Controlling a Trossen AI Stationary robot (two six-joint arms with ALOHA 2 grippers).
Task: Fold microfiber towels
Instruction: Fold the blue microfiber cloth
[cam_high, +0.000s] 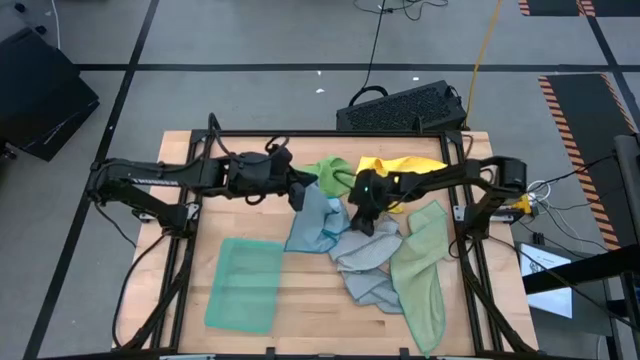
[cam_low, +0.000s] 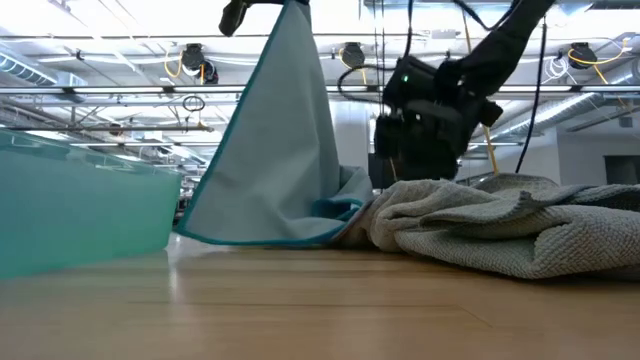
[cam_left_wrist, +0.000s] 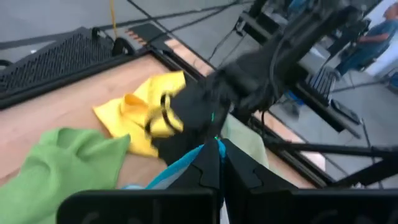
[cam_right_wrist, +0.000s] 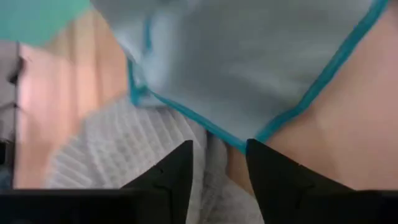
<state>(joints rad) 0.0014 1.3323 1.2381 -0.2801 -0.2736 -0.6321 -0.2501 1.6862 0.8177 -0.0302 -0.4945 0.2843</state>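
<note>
My left claw (cam_high: 300, 190) is clamped on the top corner of the light blue towel (cam_high: 312, 222) and holds it up above the middle of the tabletop (cam_high: 310, 310), toward the back edge. In the low view the cloth (cam_low: 275, 150) hangs from that corner like a tent, its lower edge bunched on the wood. From my left wrist I see my two dark fingers (cam_left_wrist: 208, 177) pressed together on the blue-trimmed corner.

My right claw (cam_high: 365, 215) hangs just beside the hanging towel, over the grey towel (cam_high: 368, 262). Its fingers (cam_right_wrist: 180, 177) stand a little apart, with the blue hem of the light blue towel (cam_right_wrist: 249, 68) just ahead of them and nothing between them.

The grey towel lies crumpled right of the middle, touching the light blue one. The pale sage towel (cam_high: 420, 270) stretches along the right side toward the front edge. The bright green towel (cam_high: 330, 170) and the yellow towel (cam_high: 400, 170) are heaped near the back edge. A teal plastic bin stands by the front left corner, close to the pile.
</note>
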